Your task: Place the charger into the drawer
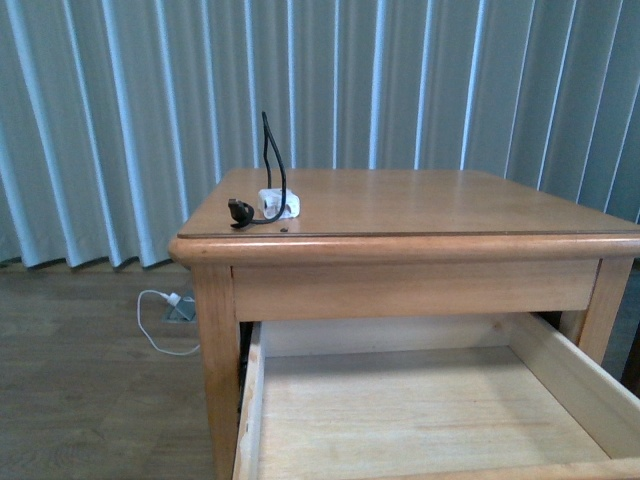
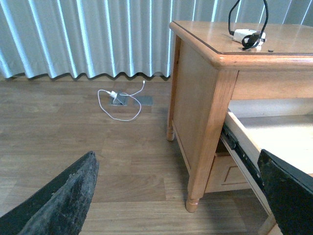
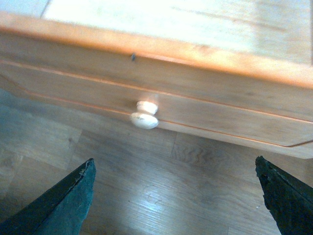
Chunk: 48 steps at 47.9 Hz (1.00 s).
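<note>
Fingers spread wide and empty, the right gripper (image 3: 174, 160) faces the round knob (image 3: 145, 115) of the pulled-out drawer (image 1: 400, 400), while the left gripper (image 2: 176, 154), equally spread, hangs low beside the nightstand (image 1: 450, 200). In the front view the charger (image 1: 277, 204) lies on the nightstand's top toward ten o'clock, its black cable curling upward, with the drawer open at six o'clock.

In the front view the drawer (image 1: 400, 400) runs off the bottom and right edges. The left wrist view crops the charger (image 2: 247, 35) at the top, where its cable arches. The right wrist view is blurred, with glare whitening the knob (image 3: 145, 115). Of the left gripper (image 2: 176, 156) and right gripper (image 3: 173, 160), only the finger ends show.
</note>
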Tool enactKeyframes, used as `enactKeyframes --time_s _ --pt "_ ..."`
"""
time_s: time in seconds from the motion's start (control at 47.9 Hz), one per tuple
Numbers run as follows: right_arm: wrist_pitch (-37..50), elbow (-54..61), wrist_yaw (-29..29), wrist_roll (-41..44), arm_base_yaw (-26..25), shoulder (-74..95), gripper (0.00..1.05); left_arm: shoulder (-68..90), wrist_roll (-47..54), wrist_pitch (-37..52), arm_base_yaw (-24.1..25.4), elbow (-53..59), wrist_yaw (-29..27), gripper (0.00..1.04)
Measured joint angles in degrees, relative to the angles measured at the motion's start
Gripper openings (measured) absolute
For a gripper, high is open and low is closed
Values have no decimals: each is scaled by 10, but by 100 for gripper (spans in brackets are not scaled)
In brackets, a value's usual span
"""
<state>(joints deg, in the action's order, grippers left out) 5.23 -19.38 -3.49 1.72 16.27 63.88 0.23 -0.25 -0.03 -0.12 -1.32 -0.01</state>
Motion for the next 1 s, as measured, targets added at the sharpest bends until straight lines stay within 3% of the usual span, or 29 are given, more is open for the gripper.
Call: enactKeyframes --time_s 0.125,0.397,0.668,0.981,1.002 --pt "-102 -30 -66 0 -74 -157 96 0 0 0 0 0 0 99" --pt "-235 -79 -199 0 -211 -316 96 0 0 0 0 0 0 99" --pt "-314 -66 -301 -2 -310 -426 96 0 0 0 0 0 0 99" --pt "-270 -47 -315 -31 -333 -447 96 0 0 0 0 0 0 99" --pt "-244 -36 -282 -30 -323 -458 94 0 0 0 0 0 0 99"
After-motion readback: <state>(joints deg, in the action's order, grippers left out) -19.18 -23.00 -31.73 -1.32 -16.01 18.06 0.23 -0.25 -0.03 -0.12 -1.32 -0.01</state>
